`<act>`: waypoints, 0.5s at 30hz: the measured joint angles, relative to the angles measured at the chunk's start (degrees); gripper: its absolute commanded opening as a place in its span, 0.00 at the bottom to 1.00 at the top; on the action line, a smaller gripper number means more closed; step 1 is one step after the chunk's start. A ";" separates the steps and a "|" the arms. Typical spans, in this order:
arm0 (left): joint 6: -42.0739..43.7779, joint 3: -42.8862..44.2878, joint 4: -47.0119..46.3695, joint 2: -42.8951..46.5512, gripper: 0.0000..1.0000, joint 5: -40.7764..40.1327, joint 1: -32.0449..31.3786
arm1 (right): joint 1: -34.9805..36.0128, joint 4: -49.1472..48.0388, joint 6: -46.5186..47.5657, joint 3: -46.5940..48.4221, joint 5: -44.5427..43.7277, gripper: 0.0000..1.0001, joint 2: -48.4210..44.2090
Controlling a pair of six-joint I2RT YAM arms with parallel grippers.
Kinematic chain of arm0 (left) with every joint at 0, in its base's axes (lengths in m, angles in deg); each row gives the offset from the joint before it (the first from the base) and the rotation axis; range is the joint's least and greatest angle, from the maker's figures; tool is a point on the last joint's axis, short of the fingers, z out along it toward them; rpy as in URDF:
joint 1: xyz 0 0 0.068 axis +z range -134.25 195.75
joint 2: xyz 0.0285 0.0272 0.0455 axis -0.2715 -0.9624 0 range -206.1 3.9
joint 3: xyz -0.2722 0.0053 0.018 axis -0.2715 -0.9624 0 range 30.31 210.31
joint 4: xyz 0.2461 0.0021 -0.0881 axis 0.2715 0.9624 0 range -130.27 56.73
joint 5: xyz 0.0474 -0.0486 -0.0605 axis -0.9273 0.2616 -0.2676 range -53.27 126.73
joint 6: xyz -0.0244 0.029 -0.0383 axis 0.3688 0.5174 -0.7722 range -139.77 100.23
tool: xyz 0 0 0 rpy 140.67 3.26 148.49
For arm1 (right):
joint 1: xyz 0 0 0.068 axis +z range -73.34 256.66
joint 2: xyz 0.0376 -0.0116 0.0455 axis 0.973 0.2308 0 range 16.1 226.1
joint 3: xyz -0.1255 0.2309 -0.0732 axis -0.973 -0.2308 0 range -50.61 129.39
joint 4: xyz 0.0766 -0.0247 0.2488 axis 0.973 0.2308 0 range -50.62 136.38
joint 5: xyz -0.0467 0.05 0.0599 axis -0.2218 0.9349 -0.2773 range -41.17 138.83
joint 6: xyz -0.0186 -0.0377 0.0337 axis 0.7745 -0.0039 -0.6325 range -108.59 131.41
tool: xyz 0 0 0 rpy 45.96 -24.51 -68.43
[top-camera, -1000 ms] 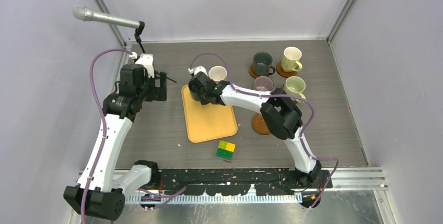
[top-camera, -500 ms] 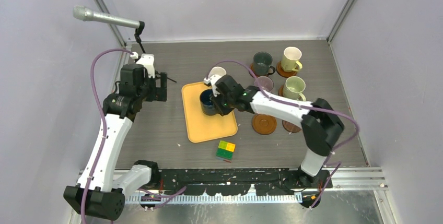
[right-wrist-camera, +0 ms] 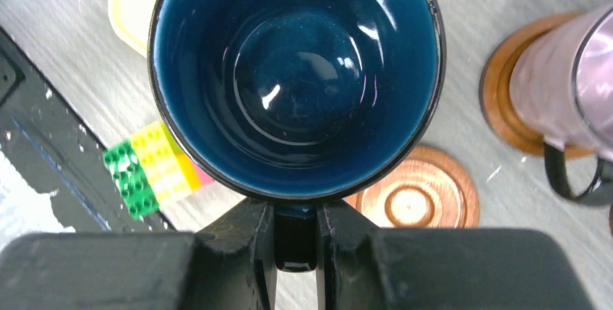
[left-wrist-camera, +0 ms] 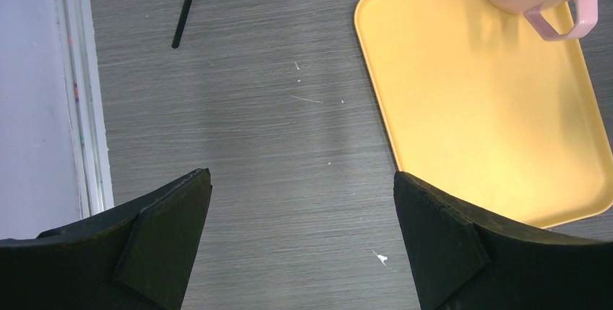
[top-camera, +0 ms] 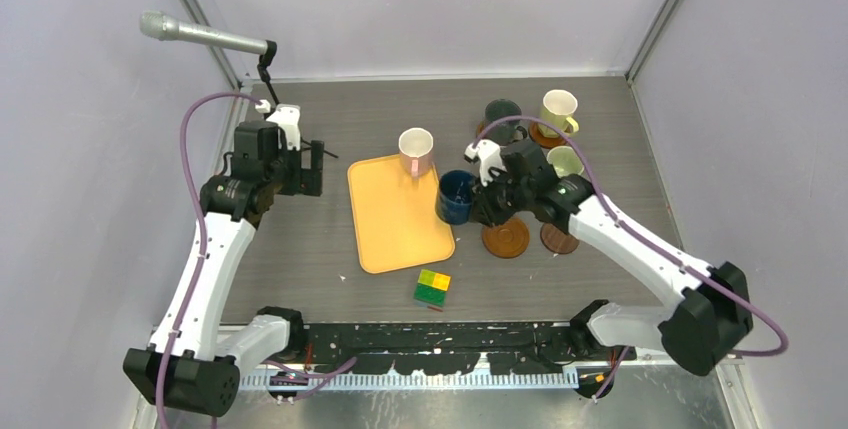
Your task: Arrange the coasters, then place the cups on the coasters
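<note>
Right gripper (top-camera: 477,198) holds the blue mug (top-camera: 455,197) by its handle. From above, the mug is at the right edge of the orange tray (top-camera: 395,234), just beside an empty coaster (top-camera: 506,238). A darker coaster (top-camera: 559,240) lies near that one, empty too. I cannot tell if the mug touches the table (top-camera: 300,249). The pink and white mug (top-camera: 416,149) stands at the top of the tray. At the back, the grey mug (top-camera: 500,113) and the yellow mug (top-camera: 558,110) each sit on a coaster. The green mug (top-camera: 566,160) is partly hidden behind the arm. A yellow and green block (top-camera: 432,288) lies near the front. The left gripper (top-camera: 312,167) hangs over bare table to the left of the tray, holding nothing.

The left wrist camera shows the left gripper's two fingers (left-wrist-camera: 166,241) spread wide with only table between them. The tray and the pink and white mug are off to the right.

The right wrist camera looks straight down into the blue mug. The two fingers (right-wrist-camera: 242,241) pinch its handle tight. The empty coaster shows just past the rim. The purple mug (right-wrist-camera: 578,71) stands on its own coaster to the right.
</note>
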 measured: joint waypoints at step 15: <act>-0.52 1.90 0.17 -2.12 1.00 2.08 0.00 | -5.35 11.04 3.26 -12.92 -11.45 0.00 -21.20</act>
